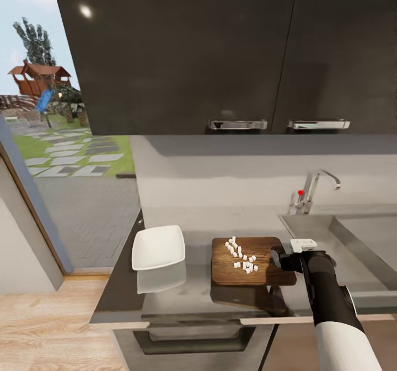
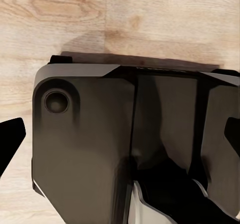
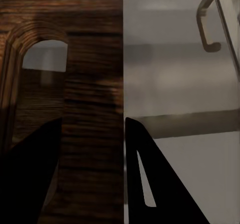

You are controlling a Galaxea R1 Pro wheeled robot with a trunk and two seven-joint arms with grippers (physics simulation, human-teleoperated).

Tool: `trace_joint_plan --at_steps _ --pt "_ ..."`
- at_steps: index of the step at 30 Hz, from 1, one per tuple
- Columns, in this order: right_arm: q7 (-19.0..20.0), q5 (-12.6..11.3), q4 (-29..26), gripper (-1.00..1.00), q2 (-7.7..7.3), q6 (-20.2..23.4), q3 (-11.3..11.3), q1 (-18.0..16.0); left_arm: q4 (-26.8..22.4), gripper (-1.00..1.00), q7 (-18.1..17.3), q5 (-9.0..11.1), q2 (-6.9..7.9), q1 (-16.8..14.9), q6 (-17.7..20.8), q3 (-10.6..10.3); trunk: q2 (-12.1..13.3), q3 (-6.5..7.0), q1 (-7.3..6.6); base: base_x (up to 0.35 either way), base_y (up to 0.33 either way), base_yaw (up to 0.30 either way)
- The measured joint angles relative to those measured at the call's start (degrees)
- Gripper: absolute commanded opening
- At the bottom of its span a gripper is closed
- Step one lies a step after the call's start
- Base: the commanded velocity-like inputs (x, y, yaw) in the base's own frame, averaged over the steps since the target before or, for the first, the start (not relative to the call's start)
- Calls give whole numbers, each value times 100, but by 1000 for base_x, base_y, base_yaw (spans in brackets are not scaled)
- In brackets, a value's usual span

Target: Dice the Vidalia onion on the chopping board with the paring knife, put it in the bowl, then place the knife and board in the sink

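The brown chopping board (image 1: pixel 259 269) is held a little above the grey countertop (image 1: pixel 193 296) with white diced onion (image 1: pixel 241 255) scattered over its middle. My right gripper (image 1: pixel 278 259) sits at the board's right edge, beside the sink. Its fingers close on a strip of the board (image 3: pixel 92 84) near the hole (image 3: pixel 45 59). The white bowl (image 1: pixel 159 247) stands left of the board, a short gap away, with nothing in it. My left gripper (image 2: pixel 120 134) is open with nothing between its fingers, above my own dark base and the wood floor. The paring knife is out of view.
The steel sink (image 1: pixel 353 238) with its chrome tap (image 1: pixel 314 186) lies right of the board. Glossy black upper cabinets (image 1: pixel 220 51) hang over the counter. The counter ends just left of the bowl, beside a tall window (image 1: pixel 55 139).
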Motion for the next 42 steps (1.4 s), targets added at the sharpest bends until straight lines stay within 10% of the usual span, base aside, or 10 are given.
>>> trace_joint_plan --at_steps 42 --pt "1 -6 -1 -100 9 2 9 -4 0 100 0 0 0 -4 0 0 -8 335 2 0 0 0"
